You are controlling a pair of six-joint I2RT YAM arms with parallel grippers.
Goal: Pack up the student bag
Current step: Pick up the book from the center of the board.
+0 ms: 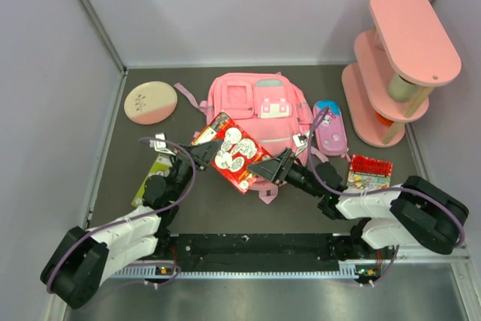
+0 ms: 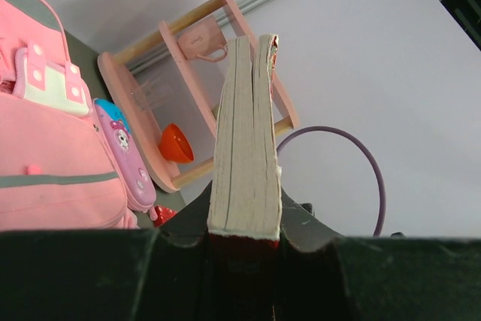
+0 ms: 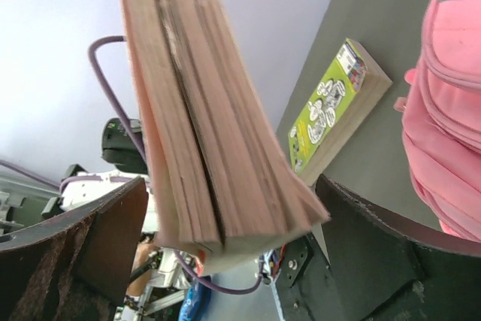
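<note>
The student bag lies flat at the back middle of the table, a pink backpack with its front pockets facing up. A thick red comic book hangs above its near edge. My left gripper is shut on the book's left end; in the left wrist view the page block stands up from between the jaws of that gripper. My right gripper is open at the book's right end. In the right wrist view the book passes between that gripper's wide-spread fingers, with a gap at the left finger.
A pink tiered shelf stands at the back right, with a pink pencil case beside the bag. A red book lies on the right and a green book on the left. A round pink-and-cream disc sits at the back left.
</note>
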